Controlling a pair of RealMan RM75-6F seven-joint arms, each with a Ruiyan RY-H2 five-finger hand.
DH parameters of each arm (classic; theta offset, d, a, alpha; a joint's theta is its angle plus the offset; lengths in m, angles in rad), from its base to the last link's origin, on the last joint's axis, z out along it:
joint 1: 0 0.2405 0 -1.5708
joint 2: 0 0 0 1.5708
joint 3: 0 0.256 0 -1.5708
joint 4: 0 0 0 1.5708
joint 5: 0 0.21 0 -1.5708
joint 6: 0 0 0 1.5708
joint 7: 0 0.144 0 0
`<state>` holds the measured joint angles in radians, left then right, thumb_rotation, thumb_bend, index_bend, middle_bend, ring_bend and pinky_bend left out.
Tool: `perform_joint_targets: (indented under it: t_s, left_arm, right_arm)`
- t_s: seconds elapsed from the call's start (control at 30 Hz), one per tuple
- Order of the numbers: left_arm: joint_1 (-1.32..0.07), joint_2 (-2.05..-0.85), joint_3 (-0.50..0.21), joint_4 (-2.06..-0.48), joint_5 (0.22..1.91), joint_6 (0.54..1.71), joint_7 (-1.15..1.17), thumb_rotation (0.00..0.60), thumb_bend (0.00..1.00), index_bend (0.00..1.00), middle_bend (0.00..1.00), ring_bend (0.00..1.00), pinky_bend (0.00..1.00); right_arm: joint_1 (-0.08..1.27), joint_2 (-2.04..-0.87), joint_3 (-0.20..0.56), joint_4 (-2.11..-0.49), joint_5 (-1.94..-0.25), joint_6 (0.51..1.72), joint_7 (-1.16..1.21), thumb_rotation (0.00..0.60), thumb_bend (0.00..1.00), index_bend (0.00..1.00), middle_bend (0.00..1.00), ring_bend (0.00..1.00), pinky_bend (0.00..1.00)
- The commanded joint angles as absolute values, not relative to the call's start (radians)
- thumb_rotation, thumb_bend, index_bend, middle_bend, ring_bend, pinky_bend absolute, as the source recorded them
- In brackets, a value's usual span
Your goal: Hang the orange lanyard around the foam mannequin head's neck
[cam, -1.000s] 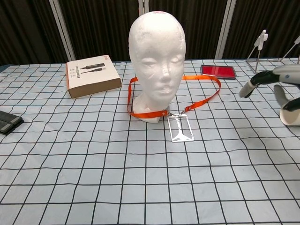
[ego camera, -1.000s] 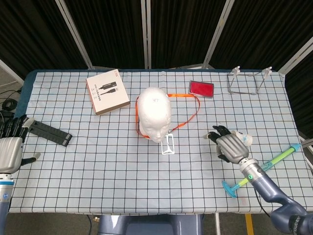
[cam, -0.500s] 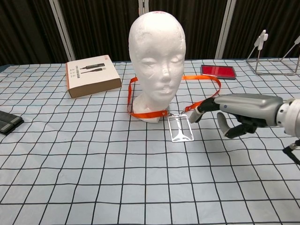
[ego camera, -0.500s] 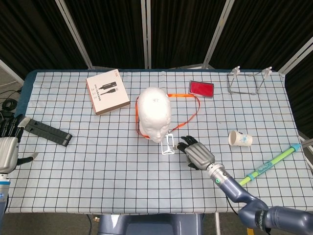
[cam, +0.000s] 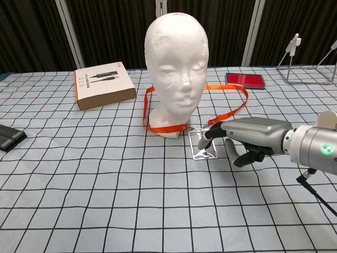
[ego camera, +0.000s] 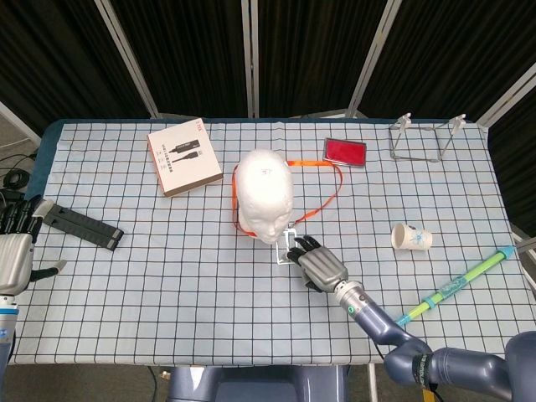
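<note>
Right hand [cam: 239, 138] reaching low across the table [cam: 105, 200], fingers spread empty over the clear badge holder [cam: 202, 149], left hand [ego camera: 15, 255] resting open, box label unreadable.

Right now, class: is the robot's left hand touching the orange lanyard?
No. The left hand sits at the table's far left edge, far from the orange lanyard looped around the foam head.

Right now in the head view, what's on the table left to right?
Left hand → black bar → cardboard box → mannequin head → red case → paper cup → wire stand → teal stick.
</note>
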<state>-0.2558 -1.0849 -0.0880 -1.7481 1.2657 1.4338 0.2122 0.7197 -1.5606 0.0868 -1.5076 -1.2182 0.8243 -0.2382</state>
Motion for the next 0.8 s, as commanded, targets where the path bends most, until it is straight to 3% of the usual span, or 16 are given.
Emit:
perform_joint_targets:
  t_s: [0.03,0.8]
  left_arm:
    - [-0.254,-1.084,-0.091,-1.748,1.267,1.431,0.209,0.600,0.00,0.00,0.00,0.00,0.00]
    - [-0.245,-1.080,-0.106,-1.747,1.275,1.409,0.192,0.600,0.00,0.00,0.00,0.00,0.00]
  right_arm:
    - [0.718,-1.565,0.082,-1.504,-1.216,0.823,-0.239,0.600,1.00,0.26,0.21,0.03,0.03]
    - [0.711,-1.535,0.026,-1.595,-1.241,0.801,-0.246,0.600,1.00,0.26,0.20,0.00,0.01]
